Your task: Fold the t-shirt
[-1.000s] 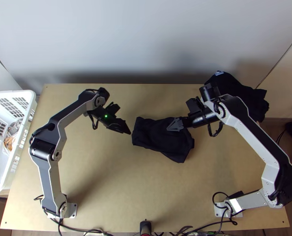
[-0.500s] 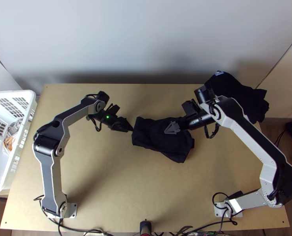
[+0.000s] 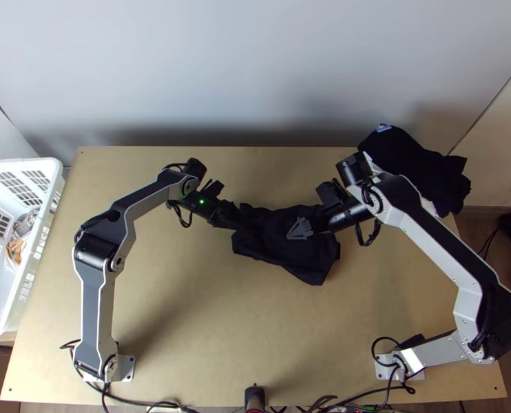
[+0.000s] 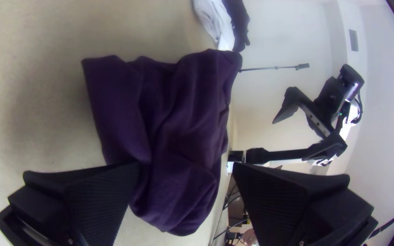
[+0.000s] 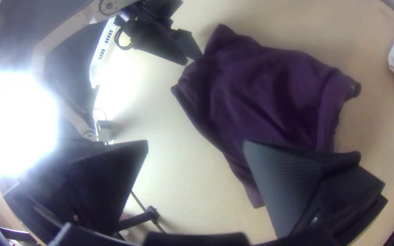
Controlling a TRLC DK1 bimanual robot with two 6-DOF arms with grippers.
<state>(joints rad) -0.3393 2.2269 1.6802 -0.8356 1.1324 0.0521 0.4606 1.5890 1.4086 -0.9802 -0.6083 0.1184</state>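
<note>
Mid tabletop (image 3: 200, 323), the rumpled shirt (image 3: 273, 242) is being overhung by the left tool (image 3: 245, 221) and right tool (image 3: 295, 228), fingers being parted on each

A white basket (image 3: 34, 253) stands left of the table (image 3: 207, 330), dark cloth (image 3: 421, 168) at the table's far right corner.

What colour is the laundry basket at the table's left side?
The laundry basket is white, seen best in the top view.
</note>
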